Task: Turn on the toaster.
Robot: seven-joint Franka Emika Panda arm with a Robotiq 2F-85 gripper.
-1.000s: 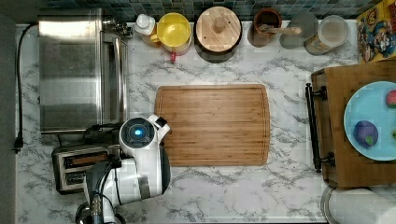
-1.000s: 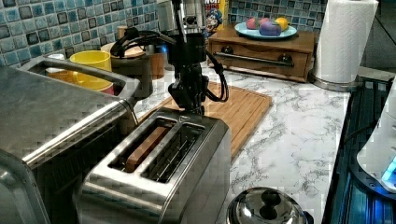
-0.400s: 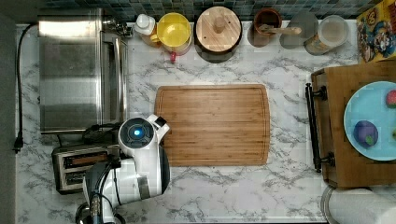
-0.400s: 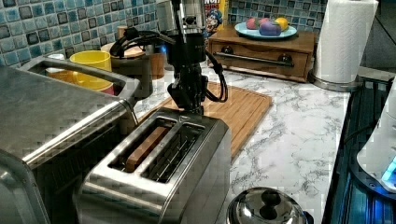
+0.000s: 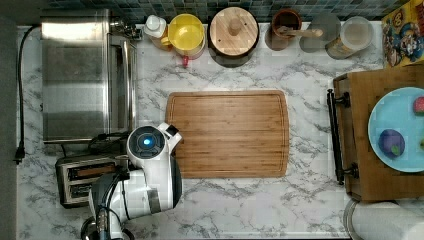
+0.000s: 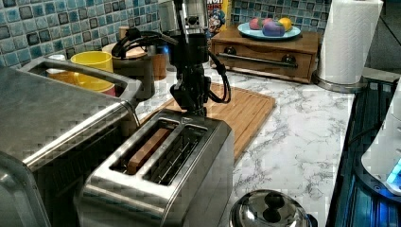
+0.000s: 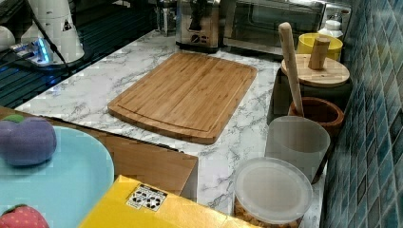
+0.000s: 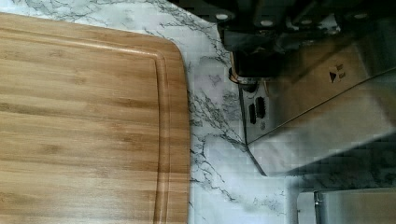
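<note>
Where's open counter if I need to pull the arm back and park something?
The bamboo cutting board lies bare, and so does the marble strip in front of it, running to the paper towel roll. The back row of jars is crowded, as is the corner around the small steel toaster and toaster oven.

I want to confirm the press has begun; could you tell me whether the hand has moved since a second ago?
No: in the left view the hand remains at the toaster end nearest the cutting board.

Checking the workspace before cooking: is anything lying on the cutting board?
No, in the top view the cutting board is bare wood, with the arm beside it over the toaster.
</note>
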